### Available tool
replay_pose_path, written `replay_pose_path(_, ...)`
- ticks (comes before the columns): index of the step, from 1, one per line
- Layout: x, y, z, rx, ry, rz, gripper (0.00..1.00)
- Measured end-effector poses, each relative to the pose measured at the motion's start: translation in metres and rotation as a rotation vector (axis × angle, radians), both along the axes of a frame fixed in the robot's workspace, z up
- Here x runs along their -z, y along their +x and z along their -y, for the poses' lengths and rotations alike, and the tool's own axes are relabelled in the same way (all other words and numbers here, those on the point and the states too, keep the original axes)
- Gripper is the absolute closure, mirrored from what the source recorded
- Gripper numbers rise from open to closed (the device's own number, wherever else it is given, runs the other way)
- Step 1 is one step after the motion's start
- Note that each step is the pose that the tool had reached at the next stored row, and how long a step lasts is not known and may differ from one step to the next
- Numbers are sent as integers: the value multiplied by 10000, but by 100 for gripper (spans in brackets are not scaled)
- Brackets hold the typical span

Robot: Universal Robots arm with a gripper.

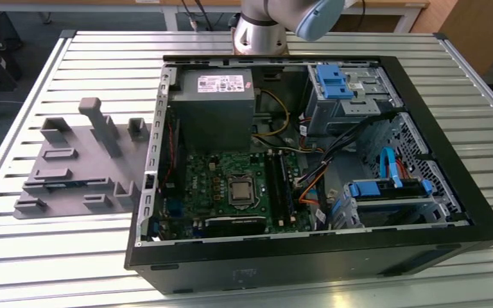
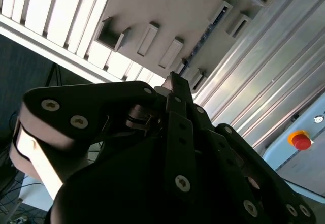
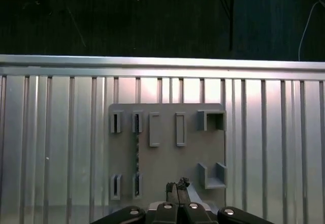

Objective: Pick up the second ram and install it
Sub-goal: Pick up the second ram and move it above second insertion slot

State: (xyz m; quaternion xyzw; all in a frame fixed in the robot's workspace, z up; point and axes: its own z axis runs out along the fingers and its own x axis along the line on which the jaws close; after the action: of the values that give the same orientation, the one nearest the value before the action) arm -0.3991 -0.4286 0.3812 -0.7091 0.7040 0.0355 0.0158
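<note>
The gripper (image 3: 177, 186), jaws seemingly pressed together and empty, hangs above the grey holder (image 3: 167, 163), at nine o'clock of the computer case (image 1: 315, 260) in the exterior view; a clean pick wants them opened and squared across the second ram (image 3: 136, 155), which stands edge-up between the holder's slot blocks.

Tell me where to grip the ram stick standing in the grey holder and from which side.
Grip the second ram at the middle of its long top edge, pinching its two flat faces, coming straight down from above. It stands on edge with both ends seated in holder blocks, so the span between them looks free.
</note>
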Motion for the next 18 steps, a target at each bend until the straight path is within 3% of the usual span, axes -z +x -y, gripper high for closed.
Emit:
replay_pose_path(7, 0, -1, 5, -164, -1, 27, 89)
replay_pose_path(14, 8, -1, 58, -155, 0, 28, 89)
replay_pose_path(18, 17, -1, 61, -105, -1, -17, 89)
